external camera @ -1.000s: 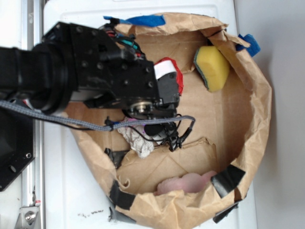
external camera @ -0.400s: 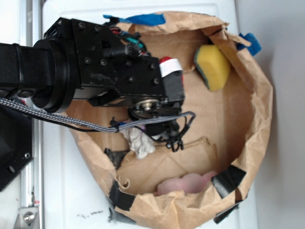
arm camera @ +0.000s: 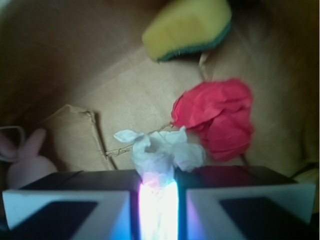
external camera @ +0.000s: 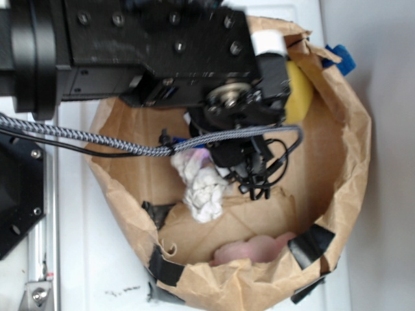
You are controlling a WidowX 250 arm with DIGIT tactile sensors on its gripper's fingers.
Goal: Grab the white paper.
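Jaws [arm camera: 157, 197] clamped on the crumpled off-white wad of paper [arm camera: 161, 150].
Paper hangs pinched between the two pads over the brown paper bag's floor [external camera: 311, 149], beside the red crumpled paper ball [arm camera: 220, 117]; yellow sponge [arm camera: 187, 25] lies farther off.

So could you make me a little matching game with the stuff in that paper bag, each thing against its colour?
Things:
1. crumpled paper in the gripper
2. sponge
3. paper ball on the bag floor
4. soft toy

Colours:
A. pale pink
B. white
C. red
D. yellow with a green edge

Pairs: 1-B, 2-D, 3-C, 4-A
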